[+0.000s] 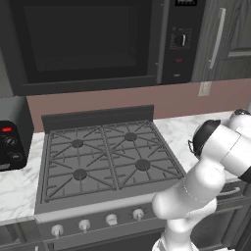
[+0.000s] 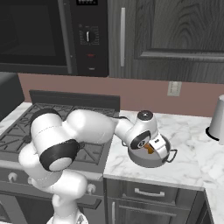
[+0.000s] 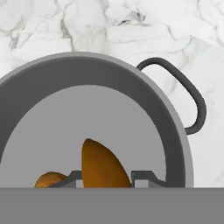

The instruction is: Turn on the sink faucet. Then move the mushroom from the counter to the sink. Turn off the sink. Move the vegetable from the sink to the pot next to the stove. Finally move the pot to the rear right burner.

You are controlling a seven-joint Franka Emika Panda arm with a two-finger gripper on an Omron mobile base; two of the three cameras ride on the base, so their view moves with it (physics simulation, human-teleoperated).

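One pot (image 2: 151, 156) sits on the marble counter (image 2: 188, 144) just to the right of the stove (image 1: 105, 159), and the gripper (image 3: 106, 177) hangs right over its mouth. In the hand view the pot is a round grey vessel with a flat pale floor and a dark looped handle (image 3: 188, 98) sticking out at its side, with veined white stone around it. The two dark finger tips (image 3: 146, 177) rise at the bottom of that view with the brown mushroom (image 3: 103, 168) standing between them; the jaws are closed on it, one tip against each side. A second rounded brown part of it shows low and to the left, beside the other tip. Whether the mushroom touches the pot's floor cannot be told.

From the right base view, the white arm (image 2: 87, 127) reaches from the lower left across the stove's edge to the pot, and a small orange-brown piece shows under the hand, inside the rim. The stove's four burners hold nothing. A microwave (image 1: 88, 44) hangs above the stove. A toaster (image 1: 12, 139) stands on the counter to the left of the stove. A pale kettle (image 2: 217, 118) stands at the far right of the counter, well apart from the pot.
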